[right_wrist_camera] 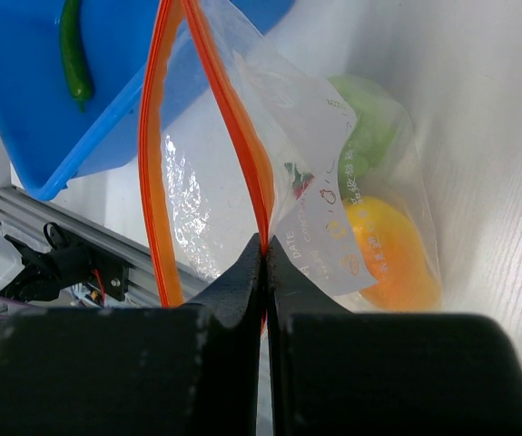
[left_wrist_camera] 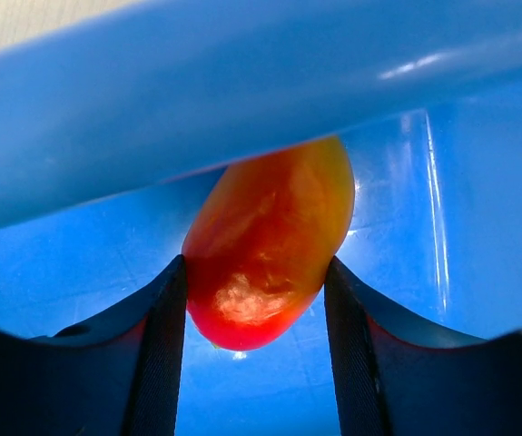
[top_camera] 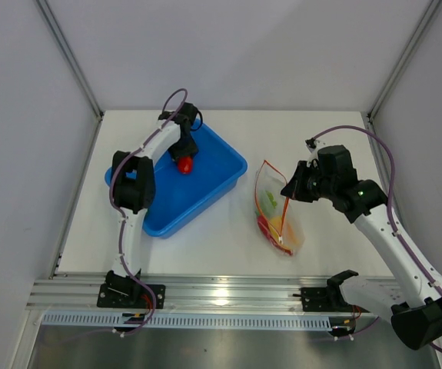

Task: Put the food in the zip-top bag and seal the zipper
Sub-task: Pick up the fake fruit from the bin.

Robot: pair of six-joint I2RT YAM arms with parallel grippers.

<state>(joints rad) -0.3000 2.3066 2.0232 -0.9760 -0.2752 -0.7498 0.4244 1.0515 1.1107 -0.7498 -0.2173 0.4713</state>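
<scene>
My left end effector (left_wrist_camera: 256, 265) grips the red-orange fruit (left_wrist_camera: 270, 227) at 12 o'clock in the blue tray (top_camera: 178, 209). My right end effector (right_wrist_camera: 267, 247) is closed on the zipper (right_wrist_camera: 152, 136) of the zip-top bag (top_camera: 278, 219), at 3 o'clock from the tray.

**Off-task items around my tools**

Blue plastic tray (top_camera: 205, 196): under and around my left tool (top_camera: 184, 160), well left of my right tool (top_camera: 286, 192). White table (top_camera: 221, 250) beneath both. Aluminium rail (top_camera: 228, 296) along the table edge behind them. Grey wall panels (top_camera: 236, 54) ahead.
</scene>
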